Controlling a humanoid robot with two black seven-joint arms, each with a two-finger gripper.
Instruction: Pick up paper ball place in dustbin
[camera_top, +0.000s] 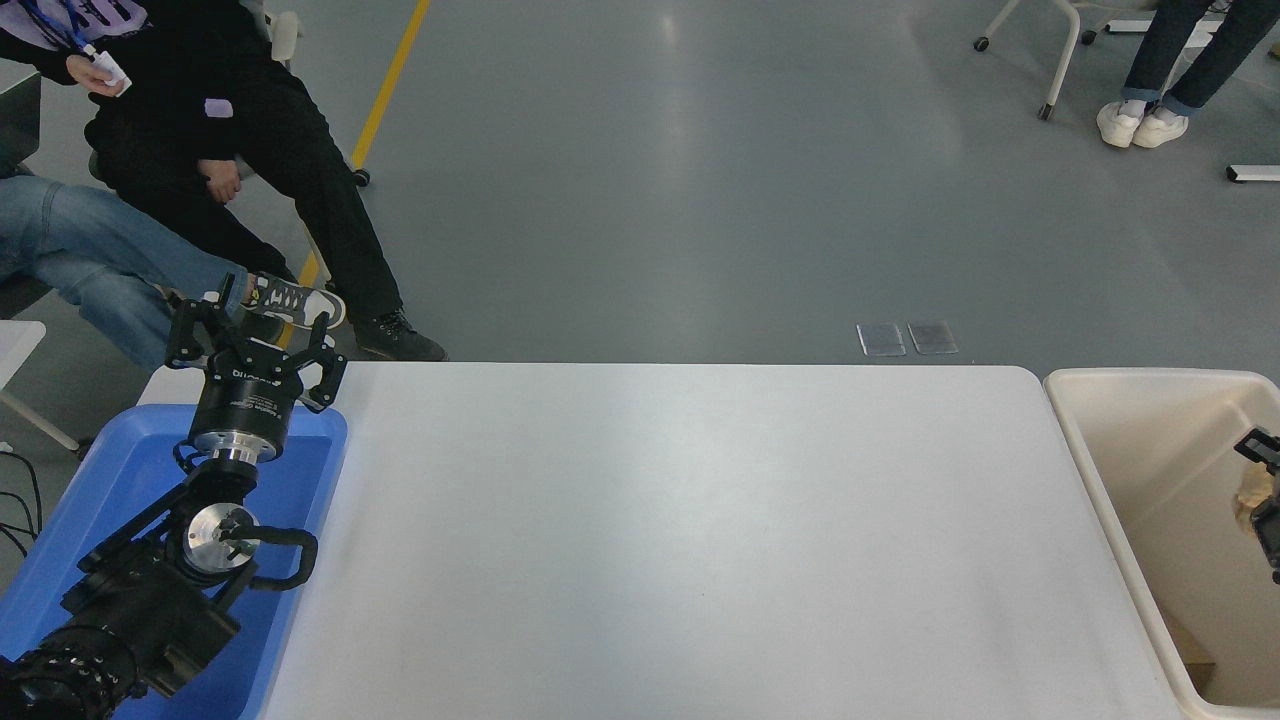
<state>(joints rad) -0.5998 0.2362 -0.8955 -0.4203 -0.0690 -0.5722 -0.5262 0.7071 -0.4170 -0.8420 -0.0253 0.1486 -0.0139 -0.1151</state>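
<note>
The beige dustbin (1150, 376) stands off the table's right end. At the picture's right edge, over the bin's inside, my right gripper (1262, 487) is shut on the tan paper ball (1248, 496). Only its two black fingertips (1256, 446) show, one above the ball and one below; the rest of the arm is cut off by the frame. My left gripper (250, 335) is parked at the lower left over the blue tray, open and holding nothing.
A blue tray (110, 470) lies under the left arm at the table's left end. The white table (680, 540) spans the middle. Two seated people (200, 150) are at the far left, and a standing person's legs (1160, 70) at the top right.
</note>
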